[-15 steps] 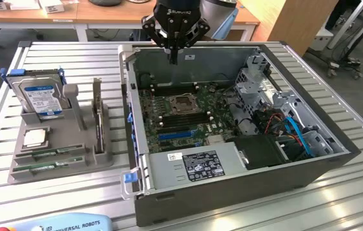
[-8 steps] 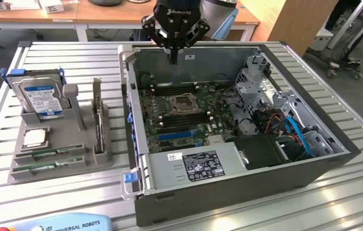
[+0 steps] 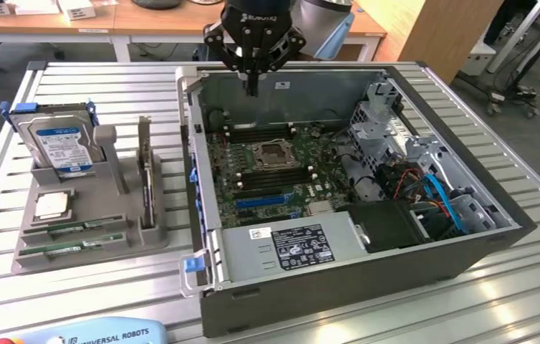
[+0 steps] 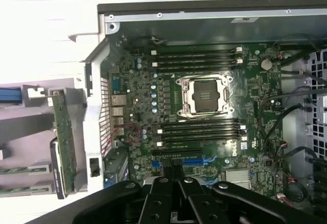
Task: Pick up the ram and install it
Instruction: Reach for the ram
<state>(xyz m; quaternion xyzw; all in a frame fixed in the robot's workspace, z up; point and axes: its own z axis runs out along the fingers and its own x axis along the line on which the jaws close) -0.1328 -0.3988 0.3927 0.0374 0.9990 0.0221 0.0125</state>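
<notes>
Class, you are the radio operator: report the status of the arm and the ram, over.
Gripper shut, empty, above the open computer case. Ram lying in grey holder, untouched. No obstruction seen.

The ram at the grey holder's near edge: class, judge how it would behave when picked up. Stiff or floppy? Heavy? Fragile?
Likely stiff: the ram is a thin, flat green board. Probably light, being far slimmer than the hard drive. Perhaps fragile and fiddly to grasp: it lies low in a holder slot with little edge exposed.
</notes>
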